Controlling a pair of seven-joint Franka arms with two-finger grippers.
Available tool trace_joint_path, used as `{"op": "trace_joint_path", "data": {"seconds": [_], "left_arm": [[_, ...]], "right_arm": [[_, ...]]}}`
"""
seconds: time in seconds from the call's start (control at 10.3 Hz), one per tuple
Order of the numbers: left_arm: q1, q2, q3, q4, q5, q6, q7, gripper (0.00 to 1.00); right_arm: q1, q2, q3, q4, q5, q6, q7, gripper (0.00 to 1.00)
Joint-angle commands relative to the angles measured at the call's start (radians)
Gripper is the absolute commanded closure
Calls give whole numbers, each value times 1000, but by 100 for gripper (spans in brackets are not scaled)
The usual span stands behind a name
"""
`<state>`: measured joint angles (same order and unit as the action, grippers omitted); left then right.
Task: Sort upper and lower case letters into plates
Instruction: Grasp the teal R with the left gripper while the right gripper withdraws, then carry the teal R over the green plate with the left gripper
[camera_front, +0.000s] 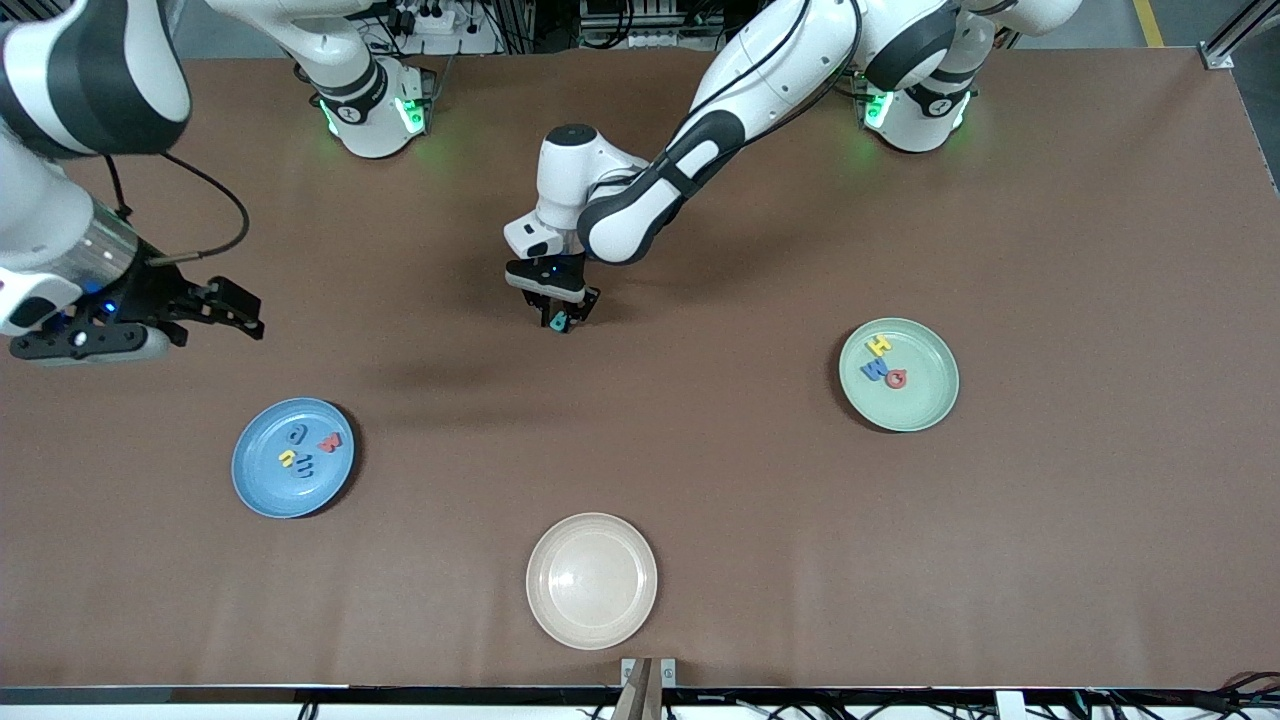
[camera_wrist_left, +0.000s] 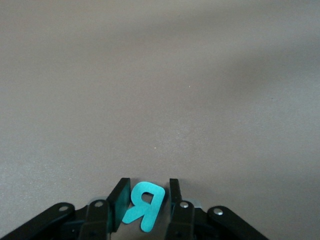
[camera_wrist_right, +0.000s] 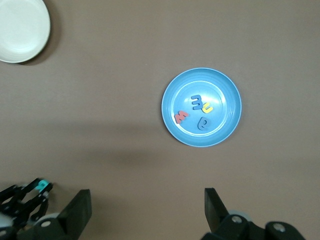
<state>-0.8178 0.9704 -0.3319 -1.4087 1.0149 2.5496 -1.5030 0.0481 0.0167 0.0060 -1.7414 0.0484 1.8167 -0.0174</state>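
L gripper (camera_front: 560, 318) is low at mid-table, fingers pointing down at the brown table (camera_front: 760, 500), w/ a teal R (camera_wrist_left: 143, 205) between the jaws. In the L wrist view the two fingers (camera_wrist_left: 119, 202) sit close on either side of the R, narrowed almost to its width; can't tell if both pads actually press it or if it's lifted off the surface. In the front view the R shows as a small teal bit (camera_front: 558, 321) at the fingertips. R gripper (camera_front: 215, 308) is moving in the air at the R arm's end of the table, jaws spread wide, nothing between them; its wrist view shows both fingers (camera_wrist_right: 77, 212) far apart w/ bare table between. Blue plate (camera_front: 250, 490) lies under and ahead of the R jaws, nearer the front cam than that gripper, and holds 4 letters: red (camera_front: 329, 441), yellow (camera_front: 287, 458) and 2 blue (camera_front: 298, 435). Green plate (camera_front: 935, 395) lies toward the L arm's end, well apart from the L jaws, w/ 3 letters in it: a yellow H (camera_front: 879, 346), a blue one (camera_front: 873, 371) and a red one (camera_front: 896, 378), touching or nearly so. Cream plate (camera_front: 545, 600) lies nearest the front cam, well clear of both jaws.
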Motion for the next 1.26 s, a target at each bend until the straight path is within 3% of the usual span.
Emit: {"op": "trace_joint_path", "data": {"seconds": [0.0, 0.29, 0.39, 0.58, 0.87, 1.16], "left_arm": [[-9, 7, 7, 10, 2, 9, -58, 62], [-14, 2, 4, 8, -41, 9, -59, 76], [-14, 2, 4, 8, -41, 9, -57, 76], [-11, 2, 5, 8, -41, 9, -46, 81], [-4, -9, 1, 10, -44, 9, -43, 83], [8, -42, 1, 10, -191, 0, 96, 85]], "right_arm": [[-2, -15, 0, 118, 5, -115, -18, 0], [-1, -24, 12, 196, 5, -163, -16, 0], [-1, -20, 12, 213, -1, -166, -16, 0], [4, -12, 26, 227, -100, -168, -18, 0], [10, 18, 26, 287, -113, -235, -18, 0], [4, 51, 26, 309, -110, -235, -18, 0]]}}
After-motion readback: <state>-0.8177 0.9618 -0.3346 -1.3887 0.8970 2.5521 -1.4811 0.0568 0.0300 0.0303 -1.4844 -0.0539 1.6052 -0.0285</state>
